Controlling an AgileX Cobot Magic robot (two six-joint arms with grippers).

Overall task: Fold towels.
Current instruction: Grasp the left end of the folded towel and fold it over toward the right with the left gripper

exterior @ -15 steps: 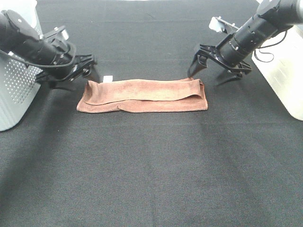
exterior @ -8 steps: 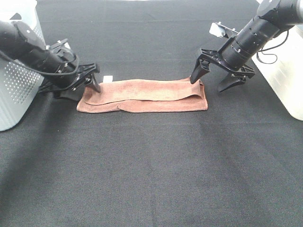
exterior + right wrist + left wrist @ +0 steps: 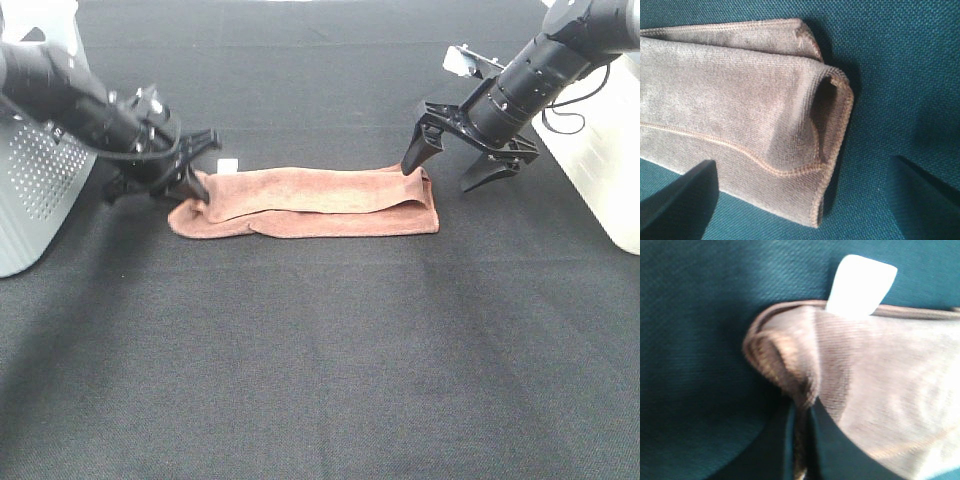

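The reddish-brown towel [image 3: 310, 202] lies folded into a long strip across the middle of the black table. Its small white tag [image 3: 228, 165] sticks out at the far left corner. My left gripper [image 3: 195, 188] is shut on the towel's left end, which is bunched up there. In the left wrist view a fold of the towel [image 3: 880, 370] is pinched between the dark fingers [image 3: 835, 455], with the tag [image 3: 860, 285] just beyond. My right gripper [image 3: 441, 176] stands open over the right end. The right wrist view shows the towel's layered end [image 3: 740, 110] between the spread fingers [image 3: 685, 195].
A white perforated bin [image 3: 30, 190] stands at the left edge behind my left arm. A white container [image 3: 600, 160] stands at the right edge beside my right arm. Black cloth [image 3: 320, 360] covers the whole table.
My left gripper moved onto the towel's left end and shut on it, bunching the corner. My right gripper shifted a little toward the right end and stayed open.
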